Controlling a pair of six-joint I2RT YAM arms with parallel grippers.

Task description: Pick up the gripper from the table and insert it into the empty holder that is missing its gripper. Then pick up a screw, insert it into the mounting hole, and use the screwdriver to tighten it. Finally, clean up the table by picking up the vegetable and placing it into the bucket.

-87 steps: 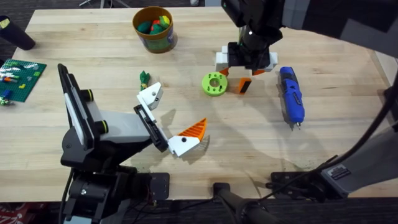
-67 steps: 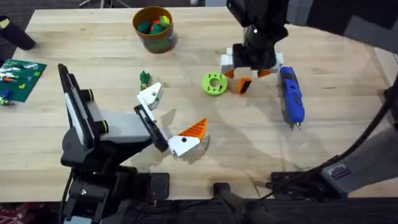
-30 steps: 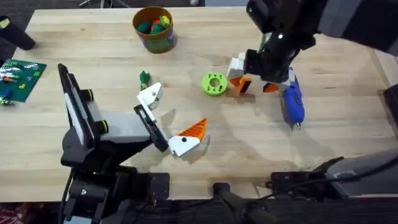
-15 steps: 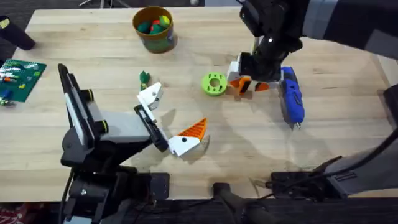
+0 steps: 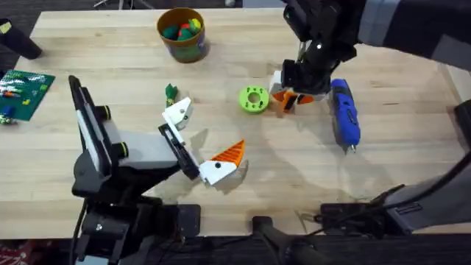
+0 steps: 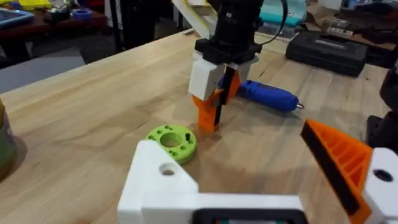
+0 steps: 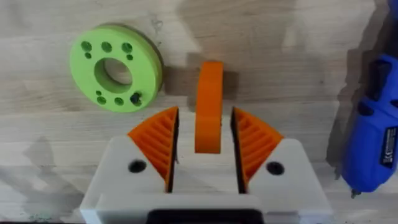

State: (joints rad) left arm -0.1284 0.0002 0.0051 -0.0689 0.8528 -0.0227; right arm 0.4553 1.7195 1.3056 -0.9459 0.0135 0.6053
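Right hand lowered, straddling gripper

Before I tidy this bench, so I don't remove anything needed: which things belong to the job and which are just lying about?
Part of the job:
the loose orange gripper, between the right gripper pads
the holder
the screwdriver
the vegetable
the bucket
the lime-green disc, holding a screw

Lying about:
the green brick plate
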